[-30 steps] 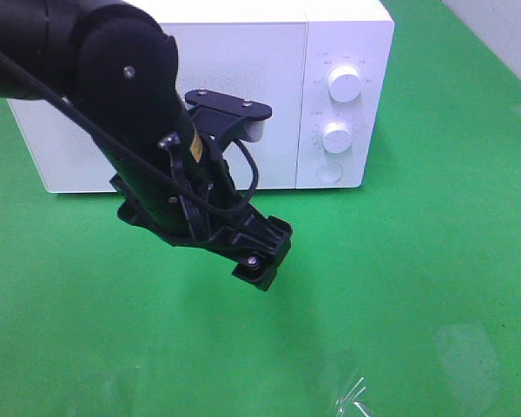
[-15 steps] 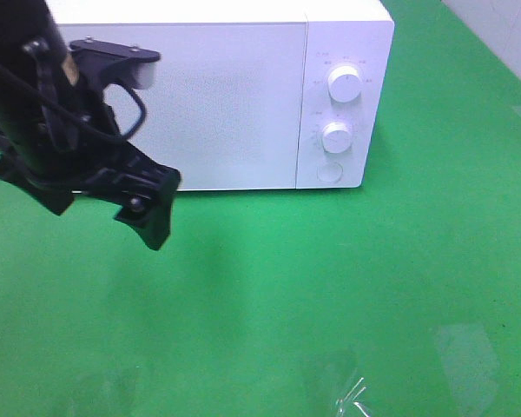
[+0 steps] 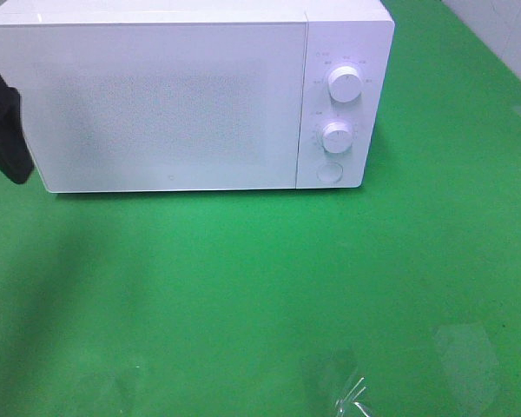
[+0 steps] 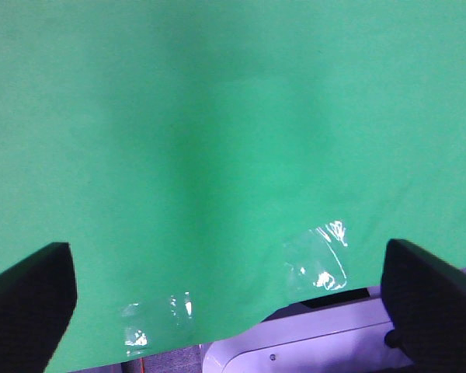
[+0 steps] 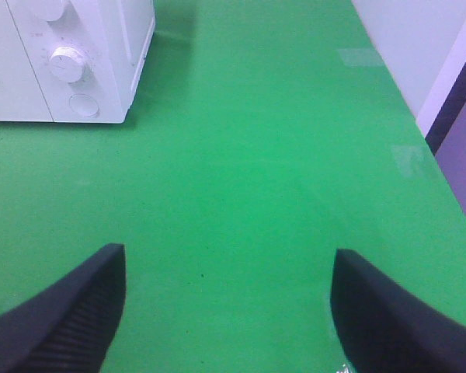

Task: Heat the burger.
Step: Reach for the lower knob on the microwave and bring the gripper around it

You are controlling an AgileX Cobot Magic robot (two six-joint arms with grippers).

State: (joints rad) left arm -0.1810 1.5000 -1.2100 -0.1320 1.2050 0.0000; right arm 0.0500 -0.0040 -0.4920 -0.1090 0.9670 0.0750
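No burger shows in any view. The microwave [image 3: 169,104] at eleven o'clock on the table [image 3: 243,287] has its door shut, so the burger may be inside; I cannot tell. The left fingers [image 4: 31,303] and right fingers [image 5: 62,311] are spread wide, holding nothing. Setting the dials [image 3: 345,82] at one o'clock is likely the step left.

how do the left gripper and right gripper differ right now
The left gripper looks down on the green cloth at its taped edge; the right gripper faces across the cloth toward the microwave and its knobs. The left gripper's jaws look spread wider than the right gripper's. Both are open and hold nothing.
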